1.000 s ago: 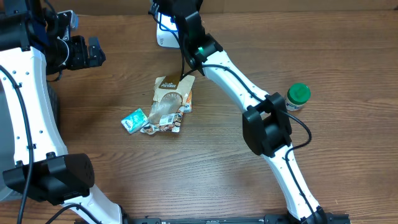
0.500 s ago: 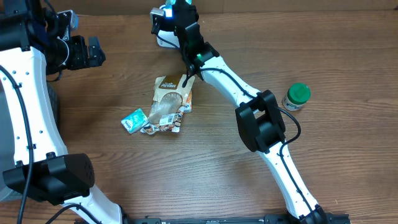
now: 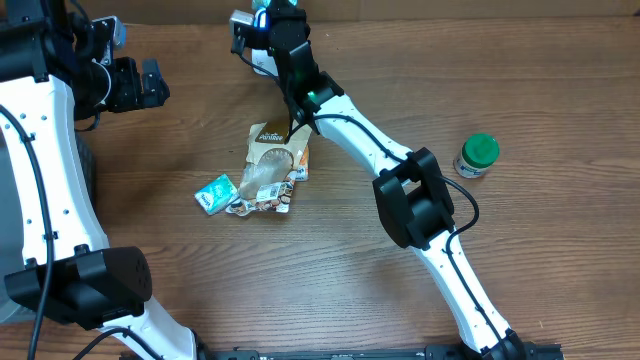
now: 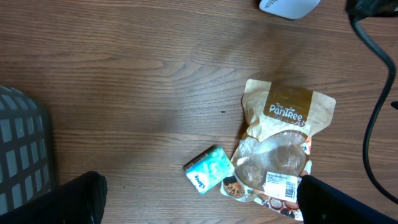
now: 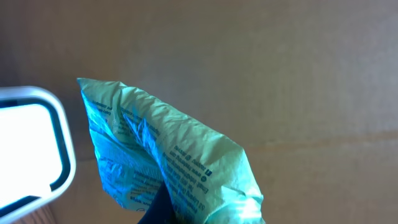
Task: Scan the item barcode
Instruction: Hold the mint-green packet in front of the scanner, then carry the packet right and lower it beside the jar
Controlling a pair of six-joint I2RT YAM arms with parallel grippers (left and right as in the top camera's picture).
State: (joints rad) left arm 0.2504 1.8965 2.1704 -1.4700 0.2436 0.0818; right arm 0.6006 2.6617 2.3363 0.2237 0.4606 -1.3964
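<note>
1. Two arms reach over a wooden worktop [image 3: 520, 90], one rising along the left side and one from the near right.
2. Near centre, a small teal packet [image 3: 213, 193] lies flat, just left of a brown pouch [image 3: 275, 150] printed "The PanTree". The pouch overlaps some smaller snack packs [image 3: 268, 201] at its near end.
3. At the right, well apart from these, a green-lidded jar [image 3: 478, 155] stands upright.
4. Left tool [image 3: 150, 84]: fingers spread wide and gripping nothing. It hangs above bare worktop at the far left. Its camera looks down on the pouch and teal packet, with a grey basket [image 4: 22, 149] at the left edge.
5. Right tool [image 3: 258, 22]: pressed together, pinching a crumpled green packet [image 5: 168, 155] by its lower end at the far centre.
6. The green packet is held up clear of the worktop, just beside the white scanner [image 5: 31, 143]. Brown cardboard stands behind it. No barcode can be made out on the printed face.
</note>
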